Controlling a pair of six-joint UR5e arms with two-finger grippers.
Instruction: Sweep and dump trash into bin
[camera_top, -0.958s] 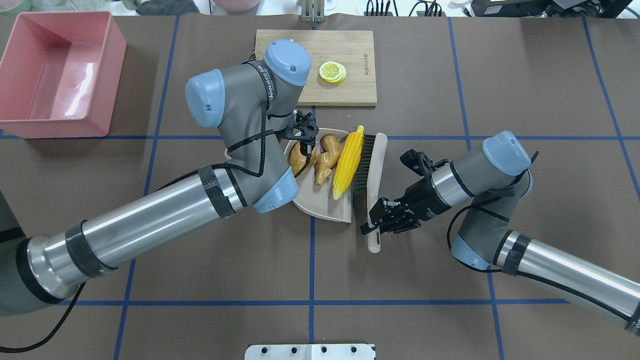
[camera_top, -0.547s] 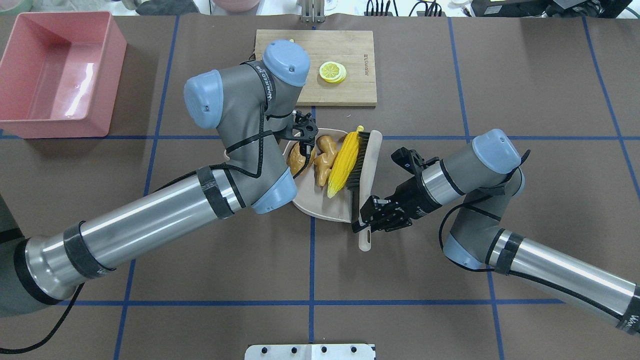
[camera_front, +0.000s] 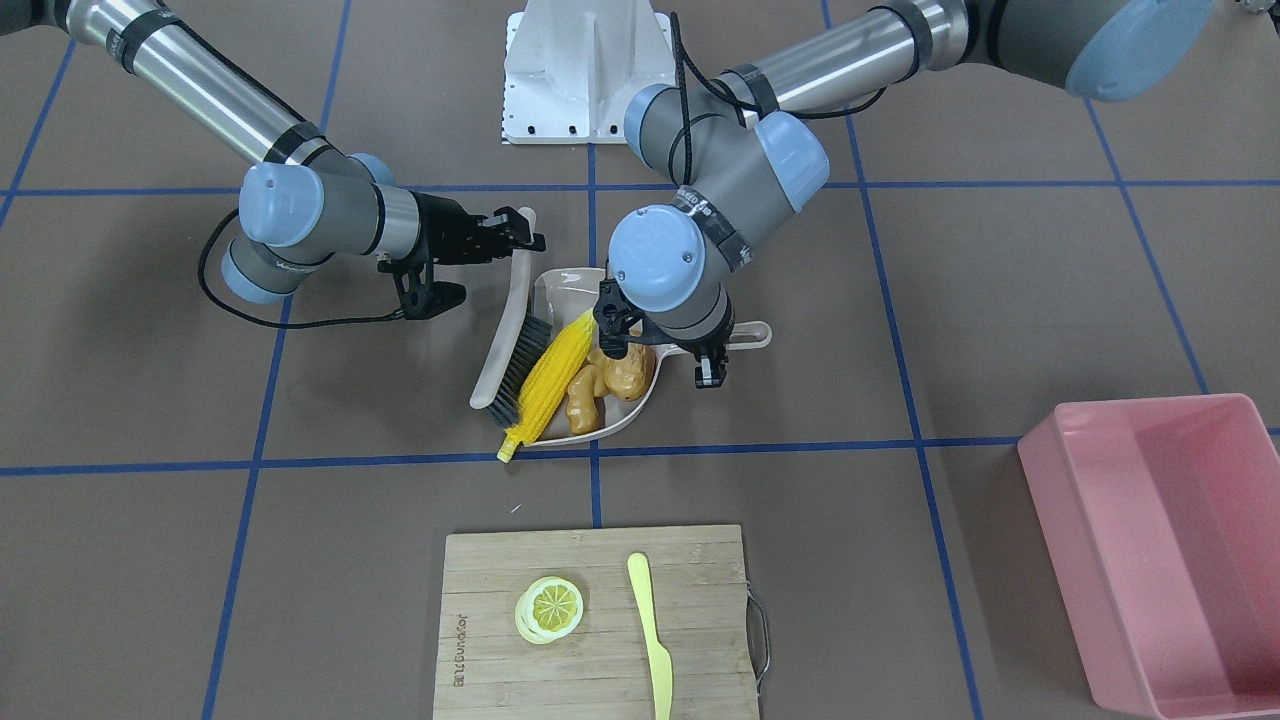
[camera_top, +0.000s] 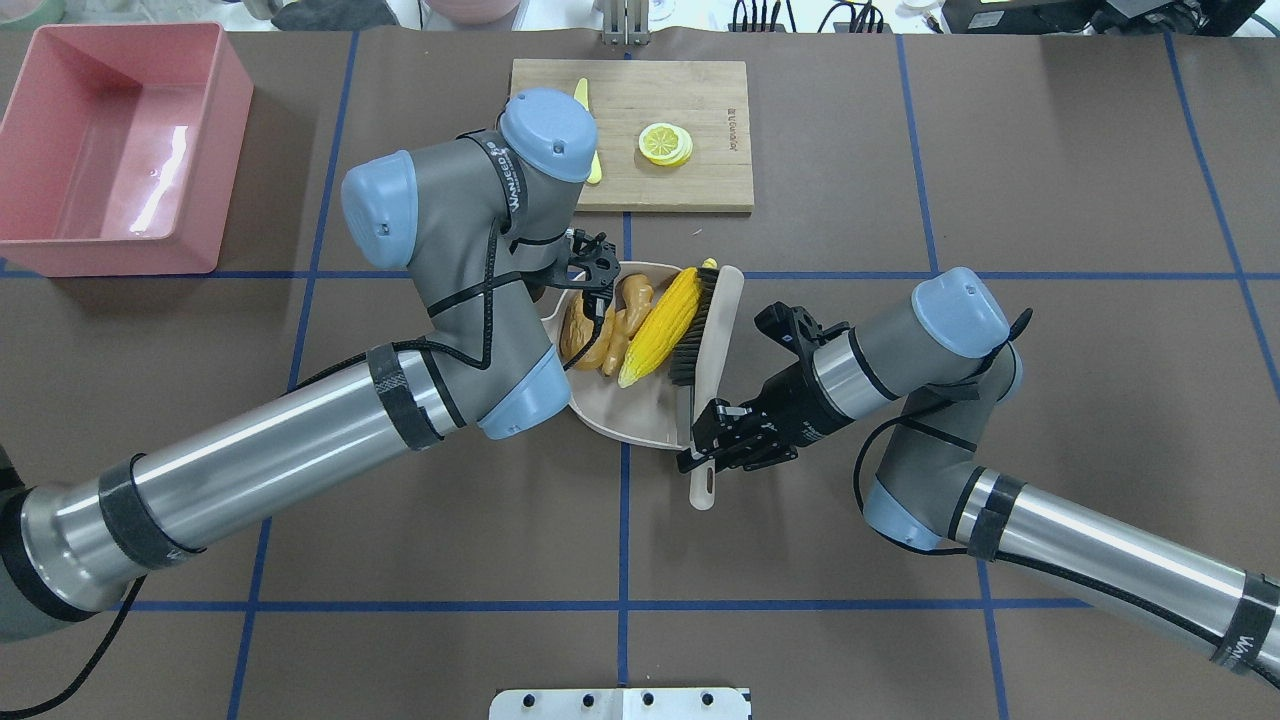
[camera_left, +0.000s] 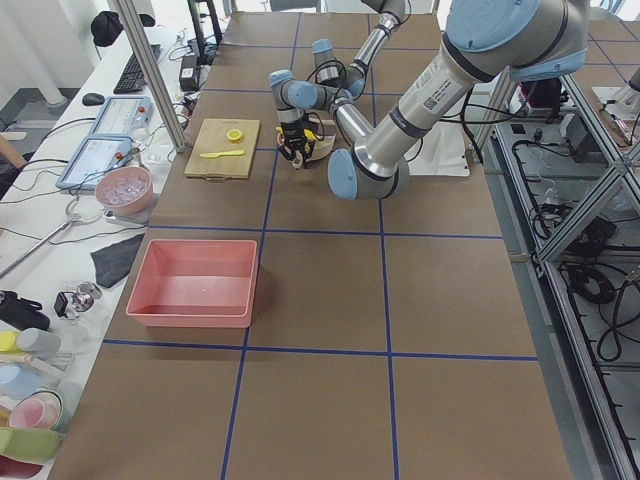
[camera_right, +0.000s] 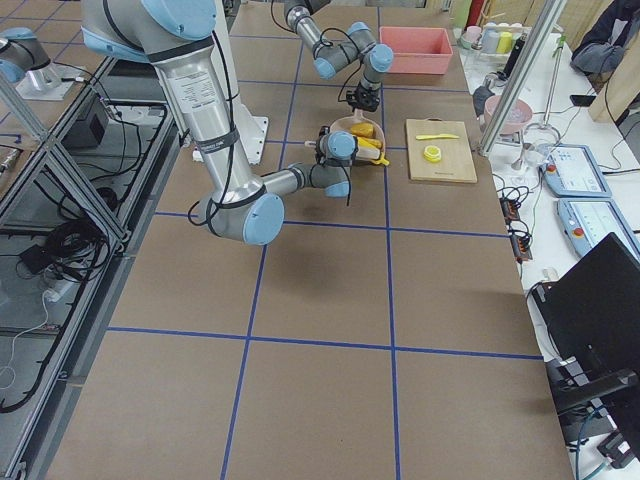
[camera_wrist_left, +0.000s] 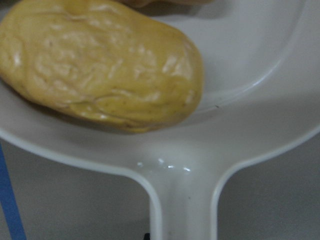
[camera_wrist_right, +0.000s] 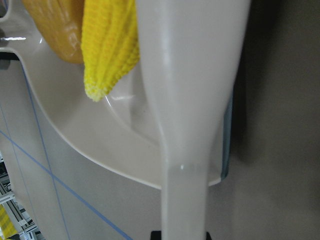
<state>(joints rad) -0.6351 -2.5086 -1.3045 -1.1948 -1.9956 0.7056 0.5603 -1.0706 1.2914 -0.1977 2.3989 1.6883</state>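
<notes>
A beige dustpan (camera_top: 630, 415) lies at the table's middle and holds the trash: a yellow corn cob (camera_top: 660, 325), a tan ginger root (camera_top: 625, 310) and a brown potato lump (camera_top: 578, 335). The potato lies at the upper left of the left wrist view (camera_wrist_left: 100, 75). My left gripper (camera_front: 700, 340) is shut on the dustpan's handle, mostly hidden under my wrist. My right gripper (camera_top: 705, 450) is shut on the handle of a beige brush (camera_top: 705, 330), whose dark bristles press against the corn. The pink bin (camera_top: 120, 150) stands empty at the far left corner.
A wooden cutting board (camera_top: 690, 180) lies just beyond the dustpan, with a lemon slice (camera_top: 665, 143) and a yellow-green knife (camera_front: 650, 630) on it. The robot's white base plate (camera_top: 620, 703) sits at the near edge. Blue tape lines cross the brown table.
Both arms have shifted left in the overhead view. The brush has pushed the corn further onto the dustpan, and the pan with its load has slid left too. Both grips hold.
</notes>
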